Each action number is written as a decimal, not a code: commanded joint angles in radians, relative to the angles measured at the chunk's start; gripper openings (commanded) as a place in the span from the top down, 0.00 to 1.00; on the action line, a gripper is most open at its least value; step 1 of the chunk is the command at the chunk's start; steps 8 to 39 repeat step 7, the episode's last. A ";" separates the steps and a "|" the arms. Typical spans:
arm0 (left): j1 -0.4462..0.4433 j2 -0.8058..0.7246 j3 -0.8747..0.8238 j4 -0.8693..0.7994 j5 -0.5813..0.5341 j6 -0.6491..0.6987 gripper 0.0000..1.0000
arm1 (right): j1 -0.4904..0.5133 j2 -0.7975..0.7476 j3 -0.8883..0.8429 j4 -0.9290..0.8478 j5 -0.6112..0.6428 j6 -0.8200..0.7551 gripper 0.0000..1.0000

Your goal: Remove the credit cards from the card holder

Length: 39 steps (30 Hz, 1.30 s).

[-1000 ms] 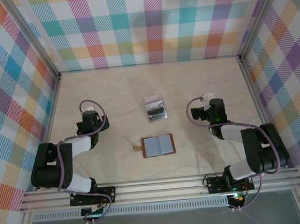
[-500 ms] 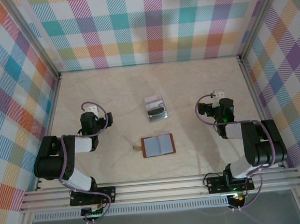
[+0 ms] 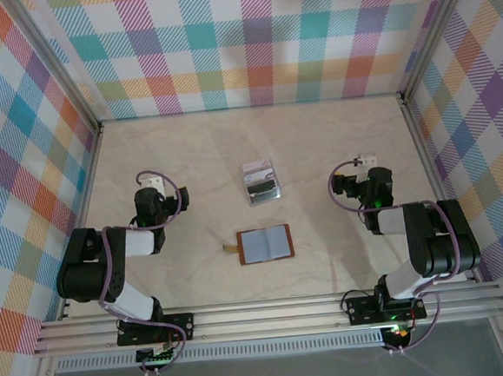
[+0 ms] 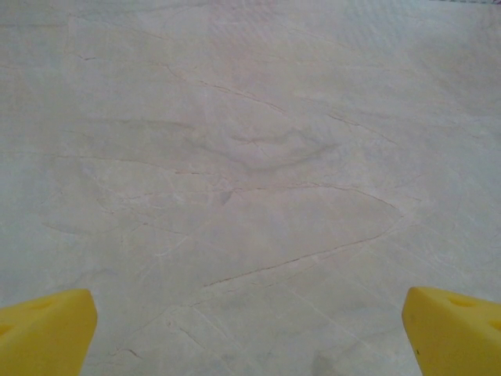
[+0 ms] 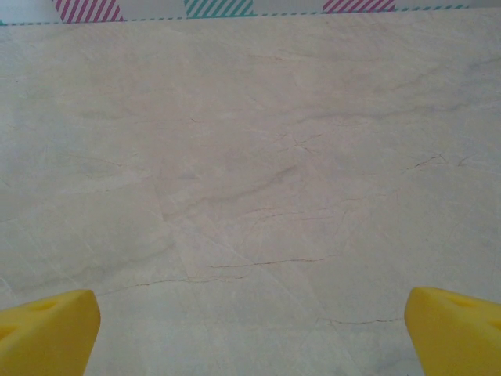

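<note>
A brown-edged notebook or wallet lies open and flat on the bench (image 3: 187, 149), near the middle and a little toward the near edge. Its grey-blue lining faces up, and a small tab (image 3: 232, 248) sticks out on its left side. The credit cards (image 3: 261, 181) sit in your clear plastic card holder on the bench just beyond it. A pale card (image 3: 257, 167) is at the far end and a dark card (image 3: 262, 190) at the near end. The holder is too small in the overhead view to tell you how many cards it holds.

Your left tool (image 3: 150, 200) hangs over bare bench well to the left of the holder, and your right tool (image 3: 371, 183) is well to the right of it. Both are released, gripping nothing. In each wrist view, the yellow fingertips (image 4: 47, 333) of the left tool (image 4: 250, 333) and those (image 5: 454, 329) of the right tool (image 5: 250, 333) stand wide apart over marbled bench surface. A strip of plaid wall (image 5: 219, 8) runs along the far edge in the right wrist view.
</note>
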 commanded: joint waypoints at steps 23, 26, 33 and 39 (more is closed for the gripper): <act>-0.003 -0.001 -0.007 0.035 0.016 0.013 0.00 | -0.008 -0.001 0.001 0.041 -0.030 0.015 0.00; -0.003 -0.001 -0.007 0.035 0.016 0.013 0.00 | -0.008 -0.001 0.001 0.041 -0.030 0.015 0.00; -0.003 -0.001 -0.007 0.035 0.016 0.013 0.00 | -0.008 -0.001 0.001 0.041 -0.030 0.015 0.00; -0.003 -0.001 -0.007 0.035 0.016 0.013 0.00 | -0.008 -0.001 0.001 0.041 -0.030 0.015 0.00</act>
